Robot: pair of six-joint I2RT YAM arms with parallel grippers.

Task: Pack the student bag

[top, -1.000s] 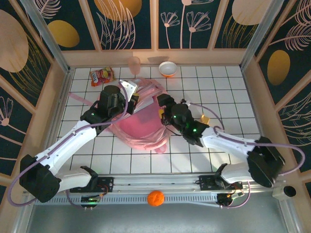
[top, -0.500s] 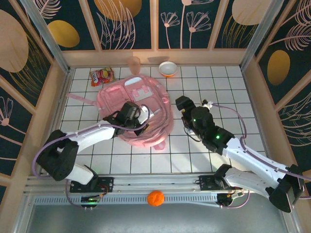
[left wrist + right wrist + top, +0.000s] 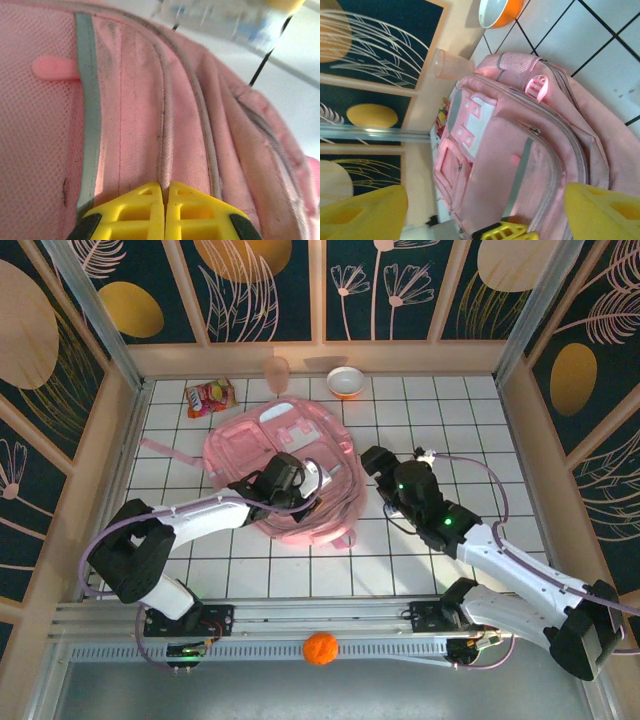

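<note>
My left pincer is clenched, its fingertips meeting tip to tip against the bag at a zip seam; I cannot tell if fabric is caught between them. My right pincer is released, fingers spread wide, the bag lying just ahead, untouched

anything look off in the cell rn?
Two things. An orange round object sits on the metal ledge at the near edge, off the tiled table. The student bag has dark smudges along its seams in the left wrist view, just above the shut left gripper. Nothing looks spilled.
</note>
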